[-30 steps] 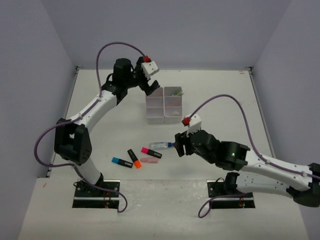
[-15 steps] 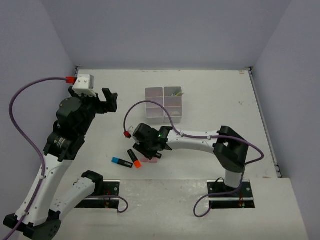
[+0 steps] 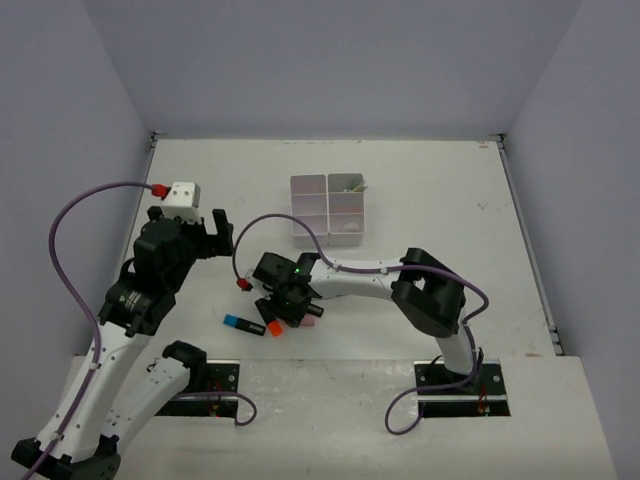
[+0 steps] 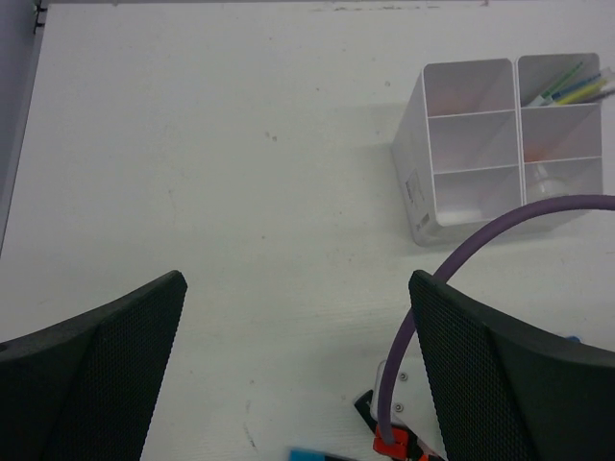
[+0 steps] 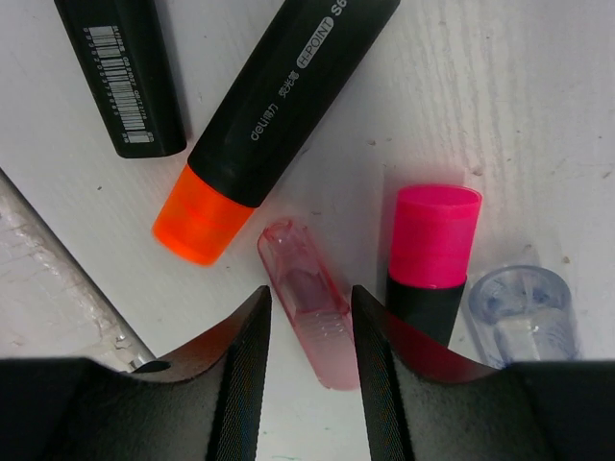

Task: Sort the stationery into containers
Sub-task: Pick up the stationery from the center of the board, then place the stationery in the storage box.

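Down low, right end effector tipped downward, open around pink eraser

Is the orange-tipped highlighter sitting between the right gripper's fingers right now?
No, the fingers of the right gripper bracket the pink eraser; the orange-tipped highlighter lies outside them.

You get bright, even overhead light; shadows on the white table are soft and faint. Your right wrist view is crisp, though its near fingers go dark
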You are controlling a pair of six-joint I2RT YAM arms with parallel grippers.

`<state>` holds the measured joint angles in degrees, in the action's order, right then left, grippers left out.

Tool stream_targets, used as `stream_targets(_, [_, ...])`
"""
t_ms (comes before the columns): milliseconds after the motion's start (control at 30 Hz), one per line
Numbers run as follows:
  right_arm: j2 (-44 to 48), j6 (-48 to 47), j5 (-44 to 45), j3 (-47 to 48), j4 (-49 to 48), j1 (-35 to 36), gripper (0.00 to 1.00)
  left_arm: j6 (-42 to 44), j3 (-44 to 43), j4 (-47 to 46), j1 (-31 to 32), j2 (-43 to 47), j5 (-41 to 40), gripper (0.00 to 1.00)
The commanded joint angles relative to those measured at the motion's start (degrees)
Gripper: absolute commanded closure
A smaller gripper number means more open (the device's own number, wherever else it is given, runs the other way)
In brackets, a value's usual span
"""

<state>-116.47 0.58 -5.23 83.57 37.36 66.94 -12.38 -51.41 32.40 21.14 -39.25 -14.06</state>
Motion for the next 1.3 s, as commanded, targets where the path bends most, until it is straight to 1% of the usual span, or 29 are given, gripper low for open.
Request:
stream_targets(0, [-2.52, -1.06, -0.36, 1.38, 2.27, 0.75, 0.59, 1.04, 1.17, -2.90, -0.05, 0.06, -1.41, 0.00])
stream_targets(100, [-4.37, -1.02, 1.01, 1.53, 3.23, 1.39, 0.61, 1.20, 2.20, -3.57, -0.05, 0.20, -1.45, 0.00])
stream_targets(133, [-4.79, -1.02, 1.27, 1.31, 3.22, 1.64, 0.65, 1.24, 2.45, -3.76, -0.05, 0.27, -1.63, 0.00])
stream_targets(200, [-4.87, -1.02, 1.53, -0.03, 2.65, 2.16, 0.76, 1.25, 2.90, -3.96, -0.05, 0.53, -2.27, 0.00])
stream_targets(333, [-2.65, 0.73, 2.10, -2.44, 0.49, 2.98, 0.91, 1.05, 4.16, -4.92, -0.05, 1.71, -4.60, 0.00])
stream_targets(367, [-1.70, 0.98, 2.36, -2.95, -0.03, 3.07, 0.95, 0.96, 4.46, -5.10, -0.05, 2.22, -5.13, 0.00])
stream_targets(433, [3.28, 1.73, 2.98, -5.61, -2.57, 3.03, 1.00, 0.80, 5.05, -5.46, -0.05, 3.15, -6.71, 0.00])
stream_targets(500, [8.44, 2.37, 4.52, -7.98, -6.37, 2.28, 1.00, 0.49, 5.47, -5.50, -0.05, 4.61, -8.75, 0.00])
stream_targets(600, [18.01, 3.45, 3.55, -11.68, -11.33, -1.36, 1.00, 0.16, 6.23, -5.76, 0.04, 6.64, -10.90, 0.00])
stream_targets(633, [20.58, 3.37, 2.42, -13.68, -12.58, -2.69, 1.00, 0.08, 6.67, -5.94, -0.05, 7.26, -11.08, 0.00])
stream_targets(700, [26.56, 2.31, 2.26, -14.68, -14.30, -6.38, 1.00, -0.05, 7.80, -6.48, -0.05, 8.64, -10.74, 0.00])
stream_targets(767, [29.23, 1.42, 5.65, -14.84, -14.60, -10.32, 1.00, -0.36, 8.61, -7.08, -0.05, 9.80, -9.59, 0.00])
stream_targets(800, [29.48, 1.36, 6.70, -14.43, -14.54, -11.72, 1.00, -0.44, 8.94, -7.13, -0.05, 9.90, -9.27, 0.00])
stream_targets(867, [29.12, 1.76, 11.64, -12.40, -14.25, -18.47, 1.00, -0.82, 10.56, -7.34, -0.05, 10.32, -7.70, 0.00])
stream_targets(900, [28.04, 1.46, 12.46, -11.15, -14.25, -21.53, 1.00, -1.13, 11.03, -7.35, -0.05, 10.25, -6.84, 0.00])
stream_targets(933, [26.86, 0.62, 14.20, -10.06, -14.25, -22.80, 1.00, -1.25, 11.26, -7.35, -0.05, 10.10, -6.06, 0.00])
stream_targets(1000, [23.75, -1.85, 20.05, -7.34, -14.25, -24.55, 1.00, -1.33, 11.65, -7.43, -0.05, 9.90, -4.52, 0.00])
stream_targets(1100, [19.66, -4.78, 25.52, -3.61, -14.73, -26.04, 1.00, -1.45, 12.15, -7.58, -0.05, 10.15, -3.36, 0.00])
stream_targets(1167, [17.02, -5.71, 27.12, -1.10, -15.38, -27.50, 1.00, -1.50, 12.44, -7.72, -0.05, 10.56, -2.49, 0.00])
stream_targets(1267, [15.06, -5.78, 26.83, 1.35, -15.39, -28.42, 1.00, -1.50, 12.57, -7.71, -0.05, 10.93, -1.78, 0.00])
